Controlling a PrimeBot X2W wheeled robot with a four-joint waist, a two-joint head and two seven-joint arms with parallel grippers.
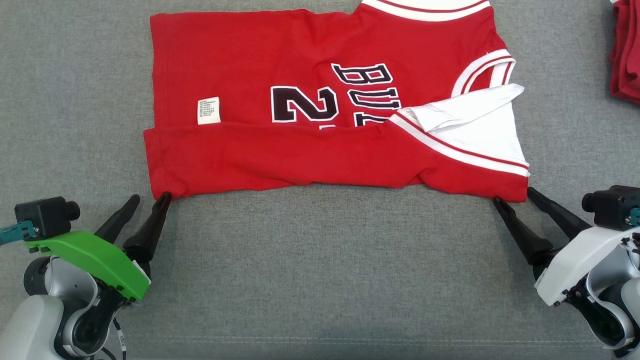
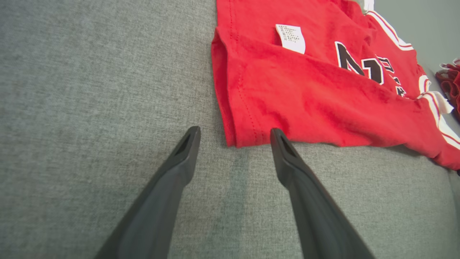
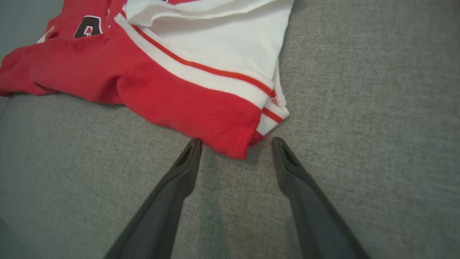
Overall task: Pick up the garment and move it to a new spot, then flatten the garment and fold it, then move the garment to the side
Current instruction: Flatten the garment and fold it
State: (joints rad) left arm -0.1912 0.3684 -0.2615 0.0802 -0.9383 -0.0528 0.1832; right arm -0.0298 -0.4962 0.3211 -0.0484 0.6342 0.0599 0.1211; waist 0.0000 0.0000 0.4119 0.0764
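Left gripper (image 1: 150, 197) is spread wide open and grasps nothing; its two dark fingers rest low on the grey fabric surface (image 1: 320, 270), and the inner fingertip comes right up to the near left corner of the garment (image 1: 300, 65). In the left wrist view this corner lies just ahead of the gap between the fingers, not pinched by them. Right gripper (image 1: 514, 196) is released in the same way, wide open and empty, with the near right corner of the garment just in front of its fingertips; in the right wrist view the red corner with its white and red trim sits between the two tips, and I cannot tell if the cloth touches them. The garment is a red jersey with a black number and black letters, lying flat across the far middle of the surface. Its near long part is folded over onto the rest and hides the lower part of the print. A white label (image 1: 208, 110) shows close to the left end, and a white panel lies on the right end. Another red cloth (image 1: 625, 55) lies well apart at the far right edge
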